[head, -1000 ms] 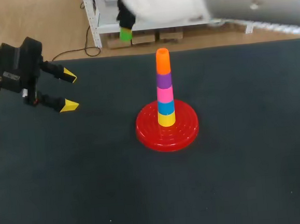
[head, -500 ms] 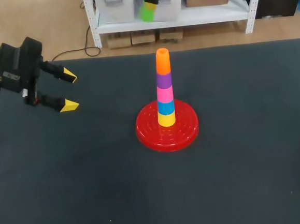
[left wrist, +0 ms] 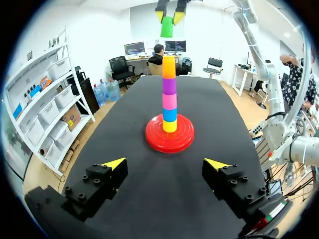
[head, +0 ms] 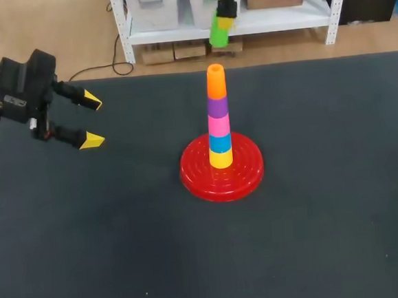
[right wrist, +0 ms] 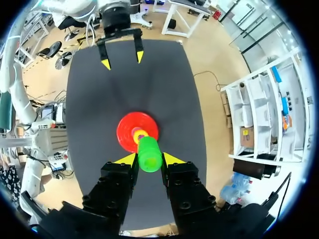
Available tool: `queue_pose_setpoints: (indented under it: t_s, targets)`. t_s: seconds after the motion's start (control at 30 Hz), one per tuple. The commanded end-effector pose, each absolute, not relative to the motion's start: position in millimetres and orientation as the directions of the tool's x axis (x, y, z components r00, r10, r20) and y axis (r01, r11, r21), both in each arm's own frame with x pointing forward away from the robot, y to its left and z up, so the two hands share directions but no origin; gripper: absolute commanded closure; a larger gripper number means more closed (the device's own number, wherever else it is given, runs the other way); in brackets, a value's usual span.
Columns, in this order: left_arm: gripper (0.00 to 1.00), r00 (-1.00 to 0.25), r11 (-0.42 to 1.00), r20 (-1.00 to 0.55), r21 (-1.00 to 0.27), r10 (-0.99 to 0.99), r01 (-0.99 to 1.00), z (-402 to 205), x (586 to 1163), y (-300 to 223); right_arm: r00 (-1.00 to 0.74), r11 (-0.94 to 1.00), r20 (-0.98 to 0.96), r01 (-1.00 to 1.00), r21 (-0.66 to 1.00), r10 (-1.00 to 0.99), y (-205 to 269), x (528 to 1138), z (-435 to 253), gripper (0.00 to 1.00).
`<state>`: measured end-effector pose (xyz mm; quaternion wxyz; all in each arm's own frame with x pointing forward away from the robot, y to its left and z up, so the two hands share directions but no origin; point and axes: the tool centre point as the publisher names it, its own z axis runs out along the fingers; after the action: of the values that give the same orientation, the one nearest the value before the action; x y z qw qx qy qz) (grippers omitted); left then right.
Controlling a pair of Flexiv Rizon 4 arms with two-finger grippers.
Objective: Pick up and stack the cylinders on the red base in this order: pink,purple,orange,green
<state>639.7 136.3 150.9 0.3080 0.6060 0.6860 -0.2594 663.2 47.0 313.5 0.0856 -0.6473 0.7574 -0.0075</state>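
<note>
Green cylinder [right wrist: 148, 154]: was clamped by right tool [right wrist: 149, 159] high above red base [head: 246, 176], evidently positioned to cap orange cylinder [head: 215, 82]. Left tool [head: 92, 120]: stood wide, empty, well aside from base.

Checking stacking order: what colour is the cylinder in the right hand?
Green; the cylinder shows best in the right wrist view.
</note>
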Motion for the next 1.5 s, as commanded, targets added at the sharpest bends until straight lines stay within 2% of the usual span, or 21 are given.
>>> queue_pose_setpoints:
  t_s: [0.03, 1.5]
  targets:
    - [0.0, -0.075, 0.132, -0.738, 0.02, 0.671, 0.991, 150, 639, 137, -0.149, 0.16, -0.1, -0.98, -0.116, -0.984, 46, 662, 304, 1.0]
    - [0.0, -0.075, 0.132, -0.738, 0.02, 0.671, 0.991, 150, 639, 137, -0.143, 0.147, -0.069, -0.988, -0.053, -0.987, 56, 660, 270, 1.0]
